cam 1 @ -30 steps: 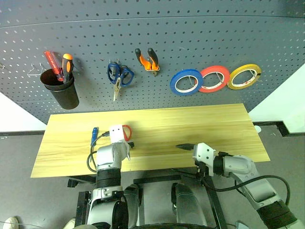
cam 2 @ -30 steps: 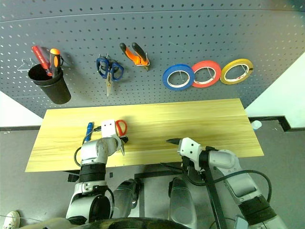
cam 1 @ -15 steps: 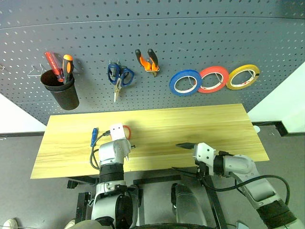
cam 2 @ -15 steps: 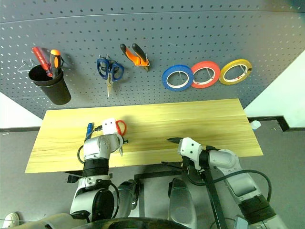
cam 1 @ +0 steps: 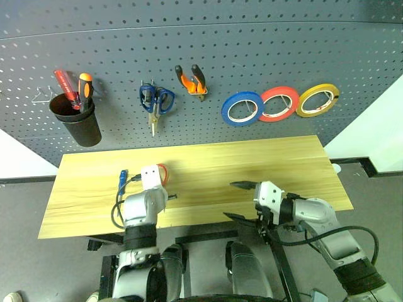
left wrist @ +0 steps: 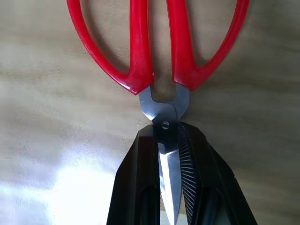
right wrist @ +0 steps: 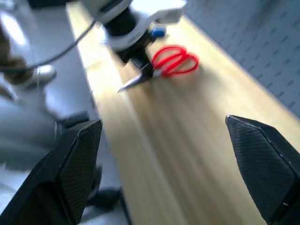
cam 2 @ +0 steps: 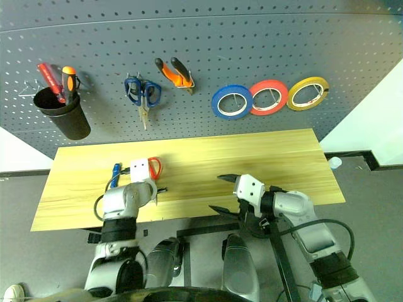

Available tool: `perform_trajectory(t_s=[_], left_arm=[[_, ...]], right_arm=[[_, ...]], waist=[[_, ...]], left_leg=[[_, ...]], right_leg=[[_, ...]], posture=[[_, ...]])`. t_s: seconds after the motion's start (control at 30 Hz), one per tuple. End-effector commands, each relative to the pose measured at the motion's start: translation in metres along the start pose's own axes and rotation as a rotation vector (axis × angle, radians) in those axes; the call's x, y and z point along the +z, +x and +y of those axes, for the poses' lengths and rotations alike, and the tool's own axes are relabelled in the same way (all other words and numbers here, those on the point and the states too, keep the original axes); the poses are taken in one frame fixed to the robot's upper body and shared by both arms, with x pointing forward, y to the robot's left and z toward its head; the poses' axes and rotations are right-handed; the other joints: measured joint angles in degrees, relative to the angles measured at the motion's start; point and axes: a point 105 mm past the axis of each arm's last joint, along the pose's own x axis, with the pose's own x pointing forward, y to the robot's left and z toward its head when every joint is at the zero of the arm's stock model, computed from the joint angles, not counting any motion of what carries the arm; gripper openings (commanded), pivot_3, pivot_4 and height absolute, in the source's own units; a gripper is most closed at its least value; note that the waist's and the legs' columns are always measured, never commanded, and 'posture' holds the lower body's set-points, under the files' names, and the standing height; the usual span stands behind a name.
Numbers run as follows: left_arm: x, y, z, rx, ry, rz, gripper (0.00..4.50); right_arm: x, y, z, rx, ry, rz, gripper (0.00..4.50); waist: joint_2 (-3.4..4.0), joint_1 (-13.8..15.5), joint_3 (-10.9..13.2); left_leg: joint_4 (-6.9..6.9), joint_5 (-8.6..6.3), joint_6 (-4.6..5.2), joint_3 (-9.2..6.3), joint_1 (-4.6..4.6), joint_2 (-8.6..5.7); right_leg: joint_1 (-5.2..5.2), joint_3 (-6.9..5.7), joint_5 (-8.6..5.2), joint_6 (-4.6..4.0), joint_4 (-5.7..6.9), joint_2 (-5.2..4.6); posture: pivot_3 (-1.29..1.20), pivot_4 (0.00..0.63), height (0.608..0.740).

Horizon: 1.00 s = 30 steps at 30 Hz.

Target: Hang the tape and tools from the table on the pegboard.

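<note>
Red-handled scissors [left wrist: 157,51] lie on the light wood table [cam 1: 264,157] at its left front. My left gripper [left wrist: 166,133] is shut on their steel blades just below the pivot, and the red handles [cam 1: 164,173] point toward the pegboard [cam 1: 252,50]. A slim blue-handled screwdriver [cam 1: 123,178] lies on the table just left of that gripper. The blue tape [cam 1: 242,109] and the orange-and-black pliers [cam 1: 192,80] hang on the pegboard. My right gripper [cam 1: 241,201] hovers open over the table's front edge, right of centre, with nothing between its fingers [right wrist: 77,159].
On the pegboard hang blue-handled scissors [cam 1: 154,100], a red tape roll [cam 1: 279,104] and a yellow one [cam 1: 321,100]. A black cup [cam 1: 77,119] at the far left holds a red and an orange-black screwdriver. Bare wood stretches across the table's middle and right.
My left gripper has shut on the scissors' blades. The right gripper has risen slightly and stays open.
</note>
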Motion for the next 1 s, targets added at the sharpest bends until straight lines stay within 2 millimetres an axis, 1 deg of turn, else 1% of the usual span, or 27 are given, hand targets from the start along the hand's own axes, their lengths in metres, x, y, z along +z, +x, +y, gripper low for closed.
perform_trajectory(t_s=[0.03, 0.07, 0.1, 0.17, 0.23, 0.3, 0.37, 0.5, 0.53, 0.63, 0.77, 0.83, 1.0], left_arm=[[0.031, -0.026, 0.006, -0.153, 0.145, -0.276, 0.23], [0.030, -0.032, 0.008, -0.196, 0.179, -0.317, 0.23], [0.028, -0.041, 0.016, -0.272, 0.177, -0.363, 0.23], [0.027, -0.056, 0.026, -0.357, 0.171, -0.440, 0.23], [0.030, -0.069, 0.038, -0.412, 0.149, -0.518, 0.23], [0.032, -0.085, 0.047, -0.477, 0.189, -0.611, 0.23], [0.035, -0.095, 0.052, -0.501, 0.215, -0.686, 0.23], [0.054, -0.115, 0.062, -0.510, 0.197, -0.903, 0.23], [0.057, -0.117, 0.064, -0.507, 0.188, -0.934, 0.23], [0.074, -0.132, 0.069, -0.541, 0.096, -1.070, 0.23], [0.083, -0.133, 0.068, -0.554, 0.084, -1.118, 0.23], [0.092, -0.134, 0.065, -0.558, 0.098, -1.149, 0.23], [0.110, -0.123, 0.058, -0.525, 0.172, -1.174, 0.23]], right_arm=[[0.046, -0.001, -0.007, 0.016, 0.003, -0.179, 4.43], [0.051, -0.001, -0.008, 0.024, 0.009, -0.200, 4.43], [0.062, -0.003, -0.011, 0.028, 0.010, -0.242, 4.43], [0.075, -0.004, -0.014, 0.033, 0.013, -0.289, 4.43], [0.083, -0.005, -0.018, 0.034, 0.013, -0.319, 4.43], [0.094, -0.005, -0.022, 0.036, 0.003, -0.356, 4.43], [0.102, -0.005, -0.025, 0.040, -0.009, -0.384, 4.43], [0.122, -0.006, -0.030, 0.051, 0.003, -0.467, 4.43], [0.125, -0.006, -0.031, 0.057, 0.015, -0.480, 4.43], [0.131, -0.006, -0.030, 0.086, 0.001, -0.494, 4.43], [0.131, -0.005, -0.030, 0.089, -0.002, -0.492, 4.43], [0.131, -0.005, -0.031, 0.085, -0.004, -0.493, 4.43], [0.130, -0.003, -0.030, 0.074, -0.006, -0.492, 4.43]], waist=[[0.01, -0.1, 0.0], [0.06, 0.1, 0.0], [0.04, 0.2, -0.1], [0.13, 0.3, -0.1], [0.12, 0.5, -0.1], [0.08, 0.8, -0.2], [0.08, 0.7, -0.2], [0.04, 0.7, -0.4], [0.04, 0.7, -0.5], [0.04, 0.8, -0.7], [0.04, 0.6, -1.2], [0.03, 0.6, -1.5], [0.03, 0.5, -2.4]], left_leg=[[0.01, 0.00, 0.00, 0.00, 0.00, 0.02], [-0.01, 0.00, 0.00, 0.01, -0.01, 0.04], [-0.01, 0.00, 0.00, 0.01, 0.00, 0.02], [-0.02, -0.01, 0.01, 0.02, -0.03, 0.03], [-0.01, -0.04, 0.07, 0.06, -0.05, 0.02], [0.02, -0.04, 0.08, 0.04, -0.09, 0.02], [0.03, -0.04, 0.08, 0.04, -0.08, 0.05], [0.02, -0.04, 0.09, 0.07, -0.07, 0.05], [0.02, -0.04, 0.09, 0.07, -0.08, 0.05], [0.01, -0.04, 0.11, 0.08, -0.08, 0.03], [0.03, -0.04, 0.11, 0.09, -0.06, 0.02], [0.03, -0.04, 0.11, 0.12, -0.02, 0.02], [0.07, -0.03, 0.12, 0.13, 0.03, 0.04]], right_leg=[[-0.01, 0.00, 0.03, -0.06, 0.00, 0.02], [-0.04, 0.01, 0.05, -0.09, 0.00, 0.03], [-0.01, 0.02, 0.05, -0.11, -0.01, 0.02], [-0.02, 0.04, 0.08, -0.17, -0.13, 0.01], [0.00, 0.08, -0.02, -0.38, -0.24, -0.05], [0.01, 0.06, -0.01, -0.44, -0.27, -0.06], [0.01, 0.03, 0.00, -0.49, -0.28, -0.04], [0.03, 0.05, 0.01, -0.49, -0.30, -0.06], [0.02, 0.05, 0.01, -0.49, -0.30, -0.06], [0.02, 0.05, 0.08, -0.38, -0.30, -0.05], [0.04, 0.05, 0.13, -0.30, -0.29, -0.02], [0.07, 0.05, 0.14, -0.29, -0.29, -0.01], [0.11, 0.06, 0.19, -0.29, -0.25, 0.05]], posture=[[-0.03, 0.163, 0.740], [-0.03, 0.162, 0.740], [-0.02, 0.160, 0.740], [-0.02, 0.158, 0.740], [-0.01, 0.154, 0.740], [-0.01, 0.149, 0.740], [0.00, 0.144, 0.740], [0.00, 0.134, 0.740], [0.00, 0.130, 0.740], [0.00, 0.121, 0.740], [-0.01, 0.112, 0.740], [-0.01, 0.104, 0.740], [-0.03, 0.085, 0.740]])
